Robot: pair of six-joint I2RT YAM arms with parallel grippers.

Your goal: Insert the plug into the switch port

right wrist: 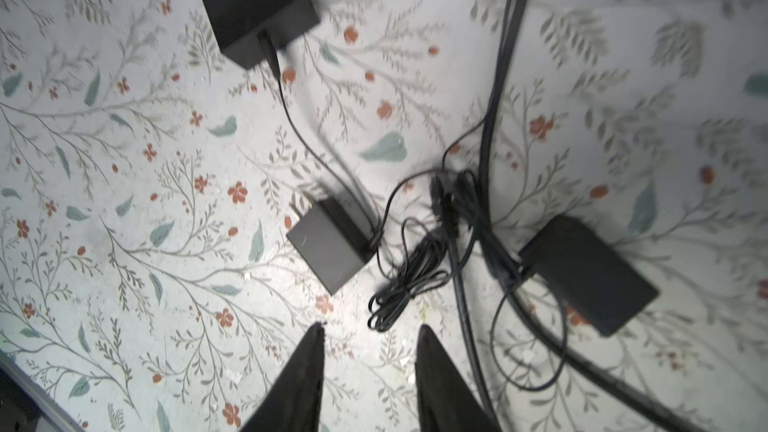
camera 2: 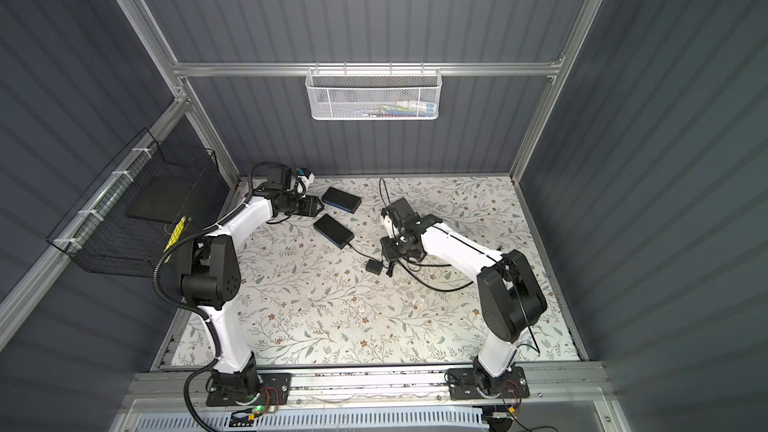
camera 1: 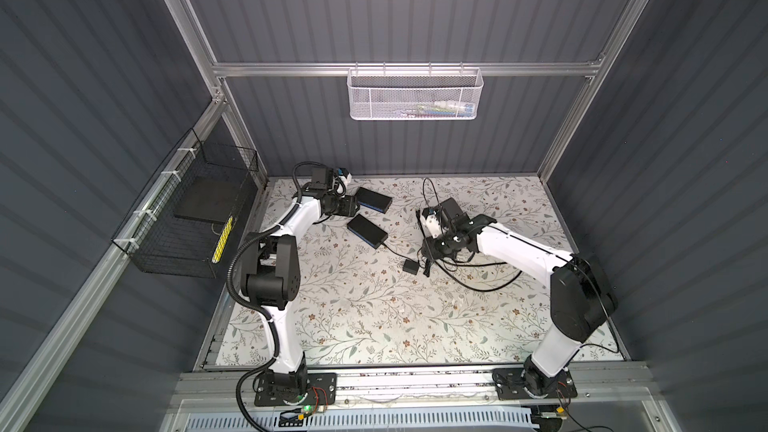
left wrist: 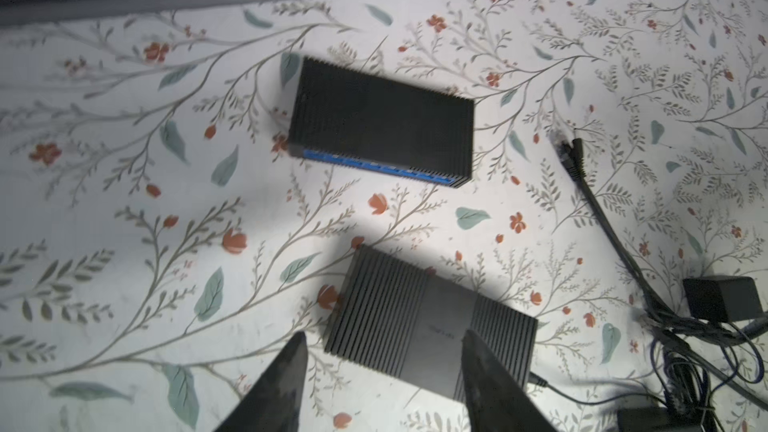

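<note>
**Bimanual cell, plug not yet picked up.** The plug [left wrist: 566, 150] is seen lying loose on the table [left wrist: 124, 201] at the free end of a thick cable [left wrist: 602, 222], well apart from both switches and gripped by nothing. The left gripper [left wrist: 384, 334] is held with jaws apart and empty over the near switch [left wrist: 428, 338]; that switch is not touched. The right gripper [right wrist: 372, 326] is likewise spread and empty, above bare table near the adapter [right wrist: 328, 243] and the cord bundle [right wrist: 407, 280]. The ports are judged to sit in the blue face [left wrist: 374, 167] of the far switch [left wrist: 382, 118]; single sockets are not resolved.

**Hazards, as judged.**
- (a) The wrong black item may be seized, since the adapter, bundle and brick [right wrist: 590, 272] are crowded around the cable.
- (b) The cable is tangled with thin cords. These may be dragged along when the plug is lifted, and the near switch may be pulled by its power cord [right wrist: 291, 110].
- (c) Neither switch appears to be fixed. If it is not braced, it may be pushed back by the plug rather than entered.
- (d) The plug may be presented rotated or tilted, so that it jams at the port mouth.
</note>
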